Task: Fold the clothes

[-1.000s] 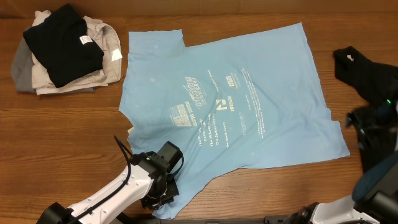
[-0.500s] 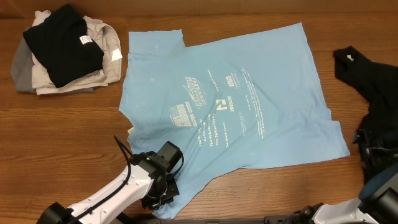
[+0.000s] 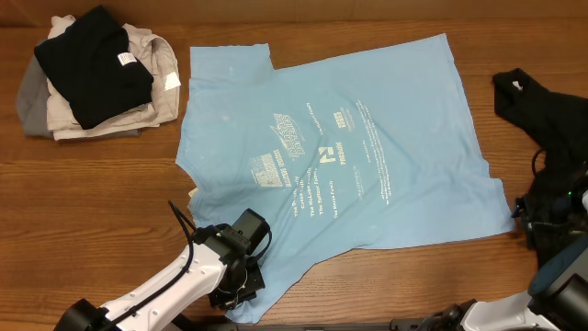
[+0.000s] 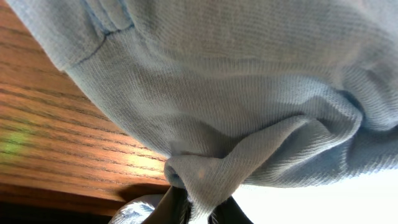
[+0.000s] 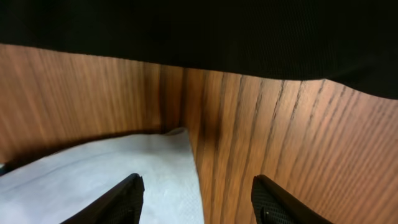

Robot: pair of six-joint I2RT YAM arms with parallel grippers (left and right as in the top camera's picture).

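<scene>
My left gripper point(image 4: 200, 210) is pinched tight on a bunched fold at the near sleeve of the one light blue T-shirt point(image 3: 340, 156). It lies spread flat in the middle of the table point(image 3: 92, 211), with bare wood to its left. My right gripper point(image 5: 196, 199) hangs with jaws apart, holding nothing, over the shirt's near right corner, beside one loose black shirt point(image 3: 551, 119). One folded stack point(image 3: 92, 78) sits at the far left.

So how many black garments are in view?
2: a black shirt atop the clothes stack top left, a black garment at the right edge; the stack may hide more.
</scene>
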